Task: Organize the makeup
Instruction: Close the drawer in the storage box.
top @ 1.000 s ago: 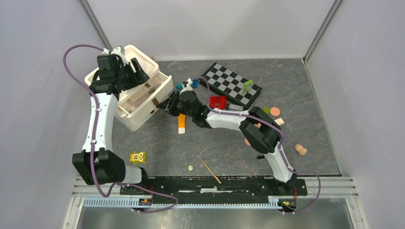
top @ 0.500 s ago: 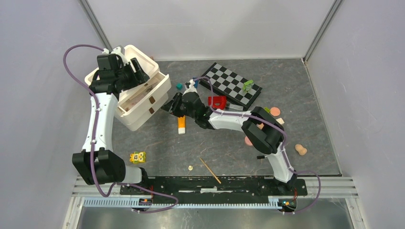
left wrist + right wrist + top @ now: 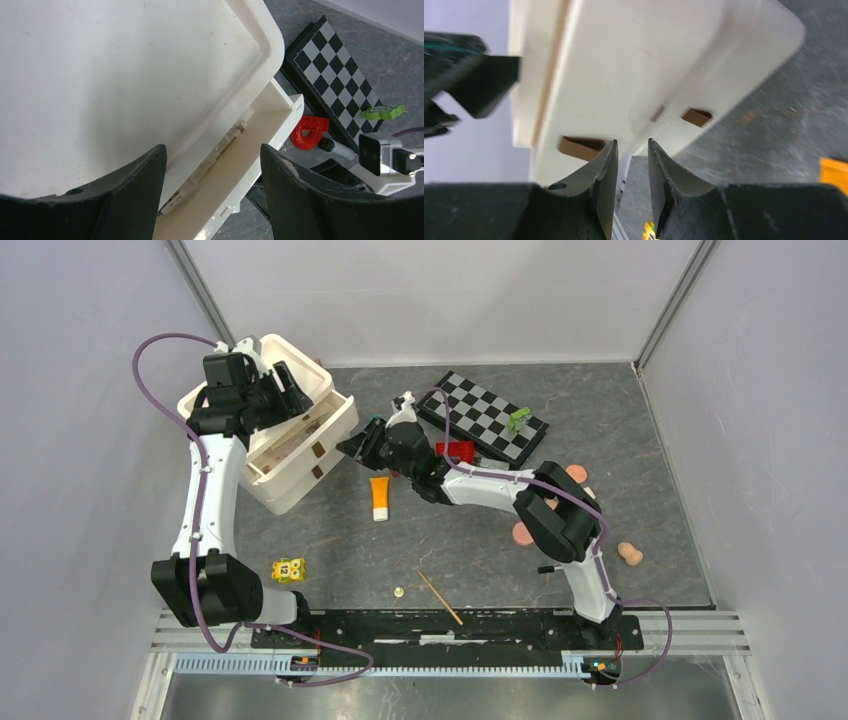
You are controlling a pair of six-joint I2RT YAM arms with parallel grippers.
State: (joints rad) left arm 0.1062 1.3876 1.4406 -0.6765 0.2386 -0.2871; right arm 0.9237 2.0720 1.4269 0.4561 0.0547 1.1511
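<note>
An orange tube with a white cap lies on the grey floor just below my right gripper; its edge shows in the right wrist view. Two pink discs lie by the right arm. The white drawer box stands at the back left. Its drawer is slightly out, with a clear labelled tube inside. My left gripper is open over the box top. My right gripper faces the drawer front, its jaws a narrow gap apart and empty.
A checkerboard with a green brick lies at the back. A red brick sits under the right arm. A yellow brick, a small gold disc, a thin brown stick and a peach piece lie nearer.
The drawer has slid slightly back into the box. My right gripper has drawn slightly back up and to the right from its front. The left arm has not moved.
</note>
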